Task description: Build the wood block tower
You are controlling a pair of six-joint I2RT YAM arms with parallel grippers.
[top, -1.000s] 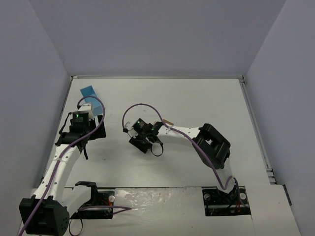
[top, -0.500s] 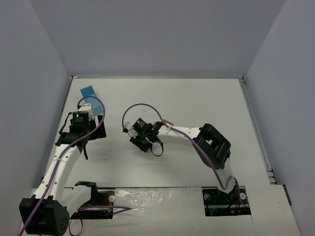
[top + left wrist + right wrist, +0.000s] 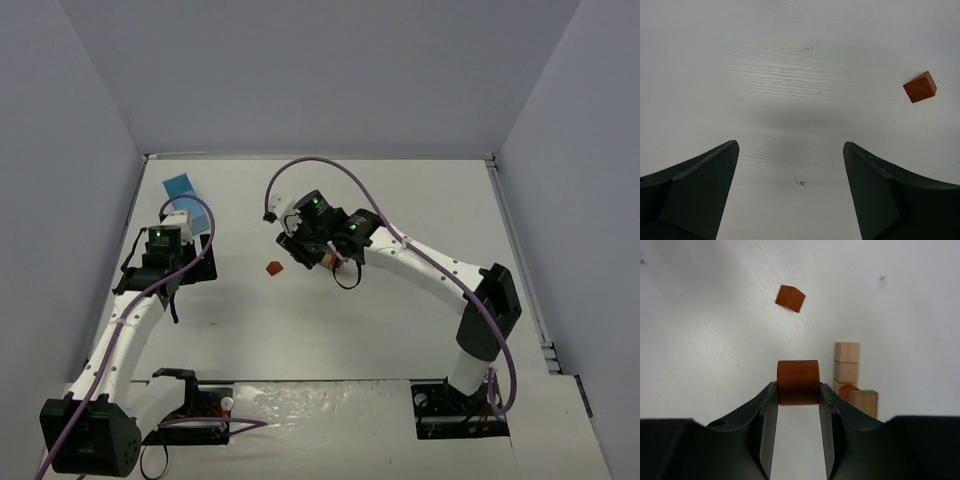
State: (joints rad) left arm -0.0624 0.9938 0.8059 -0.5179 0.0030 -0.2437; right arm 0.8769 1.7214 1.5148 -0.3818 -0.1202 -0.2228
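Note:
My right gripper (image 3: 798, 390) is shut on a reddish-brown round block (image 3: 798, 381), held above the table. Just right of it stands the wood block tower: a small stack of light tan blocks (image 3: 846, 362), with a reddish piece (image 3: 846, 390) and another tan block (image 3: 863, 402) at its foot. Farther ahead a loose reddish-brown block (image 3: 790, 298) lies alone on the table. From above, the right gripper (image 3: 308, 248) hangs between that loose block (image 3: 273, 268) and the stack (image 3: 336, 263). My left gripper (image 3: 790, 145) is open over bare table, with the loose block (image 3: 920, 86) off to its upper right.
A light-blue box (image 3: 180, 185) lies at the back left, behind the left gripper (image 3: 185, 265). Grey walls close in the white table (image 3: 420, 200) on three sides. A purple cable (image 3: 330, 168) arcs over the right wrist.
The right gripper shut on the round block and rose, swinging toward the back. This uncovered the loose reddish block on the table. The left arm stayed still.

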